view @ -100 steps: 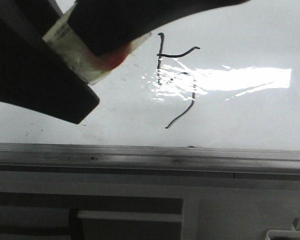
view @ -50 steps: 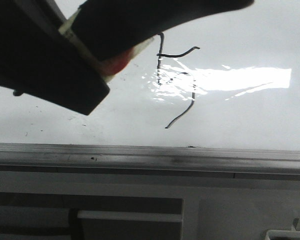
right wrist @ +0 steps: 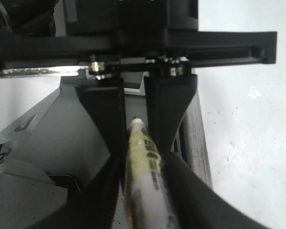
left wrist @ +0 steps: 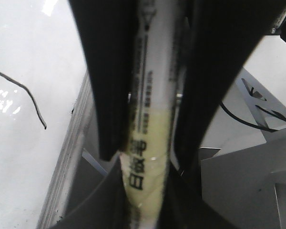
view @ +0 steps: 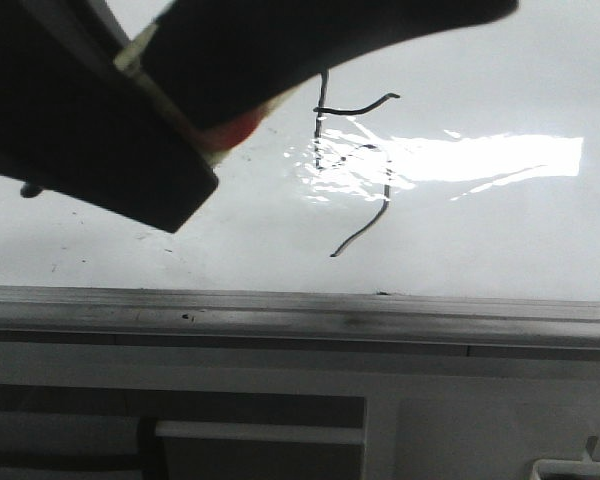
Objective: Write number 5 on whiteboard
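Front camera close above whiteboard; both wrist cameras share its rail

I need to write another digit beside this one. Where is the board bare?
Bare board lies right of the number 5 and below its tail, down to the grey edge rail of the whiteboard. Left of the figure, the left gripper holding the marker crowds it.

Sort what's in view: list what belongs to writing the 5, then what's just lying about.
Belongs to the job:
number 5
whiteboard
marker
left pincer, shut on the marker
right pincer, also shut on it

Just lying about:
grey panel
black cable
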